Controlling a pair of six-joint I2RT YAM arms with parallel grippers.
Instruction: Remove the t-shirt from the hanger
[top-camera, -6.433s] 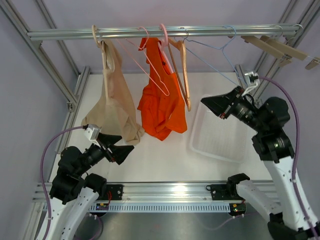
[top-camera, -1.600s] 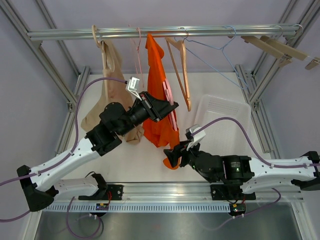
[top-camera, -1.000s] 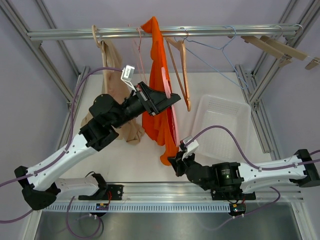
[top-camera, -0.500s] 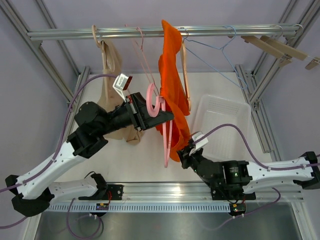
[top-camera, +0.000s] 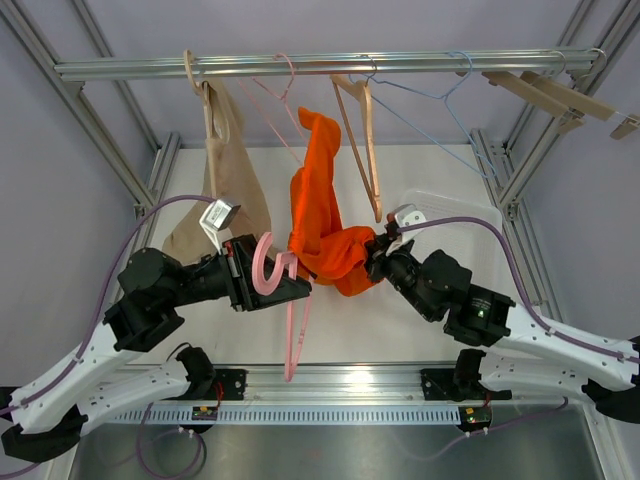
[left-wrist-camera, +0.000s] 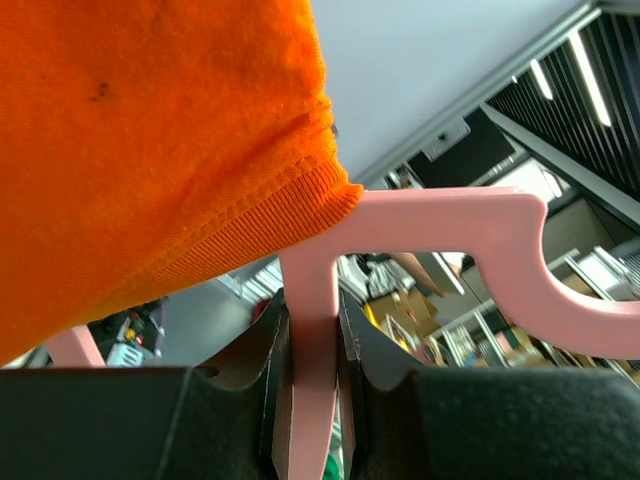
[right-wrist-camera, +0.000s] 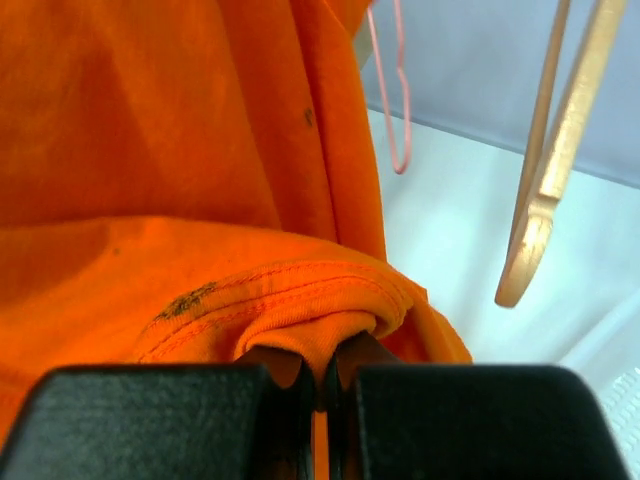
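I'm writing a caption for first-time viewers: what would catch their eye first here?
The bright orange t-shirt stretched mid-air at the centre, below the rail. The left arm's fingers clamp the pink hanger by its neck, shirt collar draped over it; the right arm's fingers pinch a fold of the shirt.

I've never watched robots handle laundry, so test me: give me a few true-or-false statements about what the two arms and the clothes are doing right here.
1. The left gripper is clamped on the pink plastic hanger. True.
2. The right gripper is open and empty. False: it is shut on the orange t-shirt.
3. The pink plastic hanger is hooked on the metal rail. False: it is off the rail, held in the left gripper.
4. A beige garment hangs from the rail. True.
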